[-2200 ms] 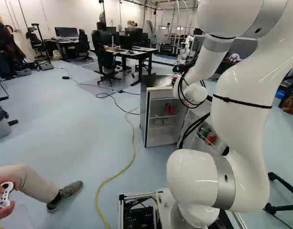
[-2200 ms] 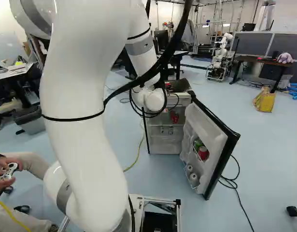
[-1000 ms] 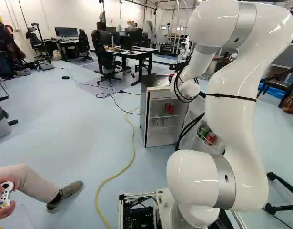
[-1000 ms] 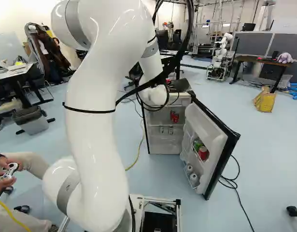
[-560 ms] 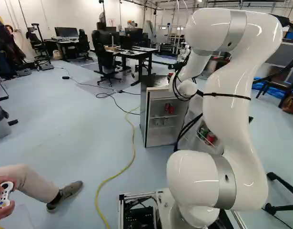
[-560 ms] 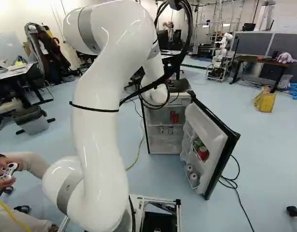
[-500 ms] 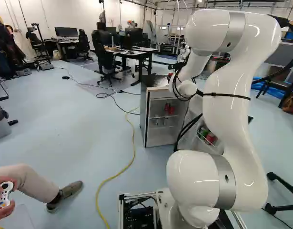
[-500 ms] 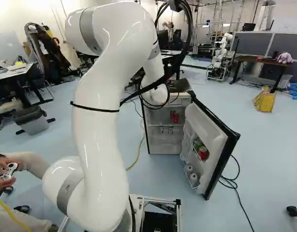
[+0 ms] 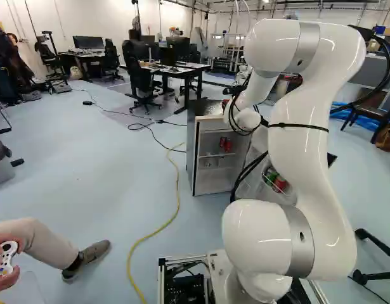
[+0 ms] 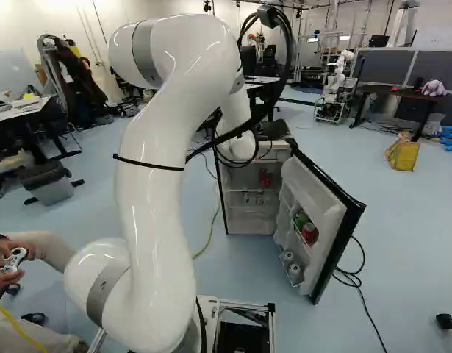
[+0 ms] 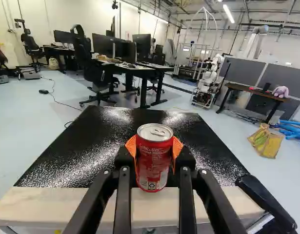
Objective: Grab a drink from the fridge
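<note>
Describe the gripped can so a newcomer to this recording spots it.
Find the open fridge ahead of the arm, then its black top. Over that, in the wrist view, the gripper holds an upright red can between orange pads. Other red cans sit inside the fridge and its door; this one is held outside.

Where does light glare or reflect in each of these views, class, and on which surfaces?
Wrist view: speckled glare across the black fridge top, a pale sheen on the lid of the red drink can, and a ceiling lamp glowing bright white. Left base view: thin white highlights on the glossy arm. Right base view: similar highlights along the arm.
</note>
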`<state>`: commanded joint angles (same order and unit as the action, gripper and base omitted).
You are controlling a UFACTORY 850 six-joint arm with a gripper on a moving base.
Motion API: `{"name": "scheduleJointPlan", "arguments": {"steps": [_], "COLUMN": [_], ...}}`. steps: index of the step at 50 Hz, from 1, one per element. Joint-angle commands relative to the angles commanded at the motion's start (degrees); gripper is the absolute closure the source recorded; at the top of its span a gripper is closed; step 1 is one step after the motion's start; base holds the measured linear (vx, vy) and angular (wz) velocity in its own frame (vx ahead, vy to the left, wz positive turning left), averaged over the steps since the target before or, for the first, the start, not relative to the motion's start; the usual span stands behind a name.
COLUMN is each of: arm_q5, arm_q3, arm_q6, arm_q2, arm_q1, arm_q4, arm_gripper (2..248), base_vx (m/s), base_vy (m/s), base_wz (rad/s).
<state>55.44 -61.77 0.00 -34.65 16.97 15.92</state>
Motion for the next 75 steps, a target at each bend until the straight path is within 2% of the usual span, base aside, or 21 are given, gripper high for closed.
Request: {"name": "scheduleJointPlan", "arguments": {"steps": [17,18,22,23,28,29,33,34,38,39,58,75], "arm_q5": [0.0,0.0,0.0,0.0,0.0,0.0,0.0,0.0,0.0,0.0,-0.77,-8.24], "arm_q3": [-0.01,-0.01,-0.01,-0.01,0.15,0.28,1.19,1.47,2.71,3.03,8.65,11.94], "arm_q6": [0.0,0.0,0.0,0.0,0.0,0.0,0.0,0.0,0.0,0.0,0.0,0.0], "arm_q2": [-0.15,-0.15,-0.15,-0.15,-0.03,0.07,0.74,0.95,1.87,2.11,6.98,11.42], "arm_q1": [0.0,0.0,0.0,0.0,0.02,0.04,0.14,0.18,0.33,0.37,2.03,4.59], "arm_q4": [0.0,0.0,0.0,0.0,0.0,0.0,0.0,0.0,0.0,0.0,-0.42,-6.43], "arm_gripper": [154,124,124,91,91,55,55,19,19,3,3,3], "base_vx": [0.0,0.0,0.0,0.0,0.0,0.0,0.0,0.0,0.0,0.0,0.0,0.0], "base_vy": [0.0,0.0,0.0,0.0,0.0,0.0,0.0,0.0,0.0,0.0,0.0,0.0], "base_wz": [0.0,0.0,0.0,0.0,0.0,0.0,0.0,0.0,0.0,0.0,0.0,0.0]}}
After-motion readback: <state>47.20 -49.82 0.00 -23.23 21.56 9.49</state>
